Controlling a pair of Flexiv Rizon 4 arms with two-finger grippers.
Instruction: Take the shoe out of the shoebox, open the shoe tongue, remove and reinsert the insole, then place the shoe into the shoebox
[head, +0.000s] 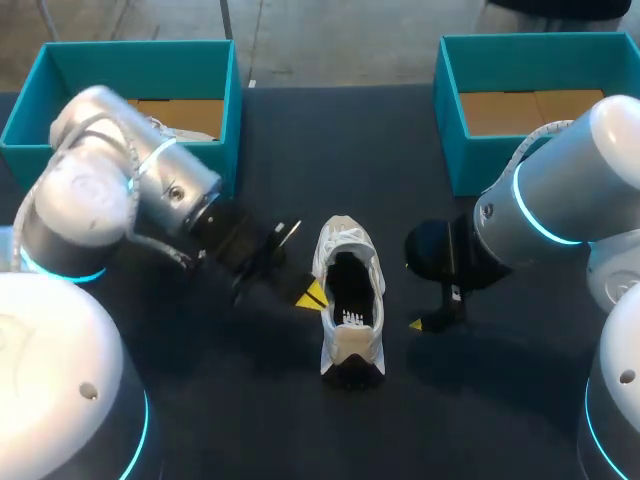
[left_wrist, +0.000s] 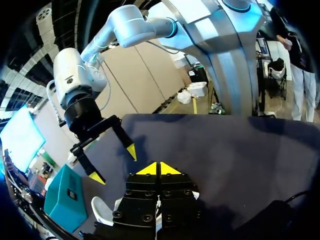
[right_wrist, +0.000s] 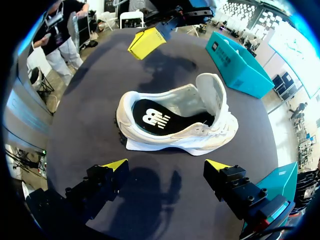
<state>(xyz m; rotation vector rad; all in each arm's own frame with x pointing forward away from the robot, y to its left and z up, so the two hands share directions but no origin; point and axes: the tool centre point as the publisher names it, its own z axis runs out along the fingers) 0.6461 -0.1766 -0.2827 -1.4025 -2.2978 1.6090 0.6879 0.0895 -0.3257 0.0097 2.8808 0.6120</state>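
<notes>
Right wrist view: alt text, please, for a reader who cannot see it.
A white shoe stands on the dark table, tongue raised, black insole inside, just ahead of the open fingers of the right gripper. The left gripper is beyond it.

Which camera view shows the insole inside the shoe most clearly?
The right wrist view: the insole fills the shoe's opening, close ahead of the pincer. The head view shows it smaller, from above. The left wrist view shows only a white edge of the shoe, no insole.
</notes>
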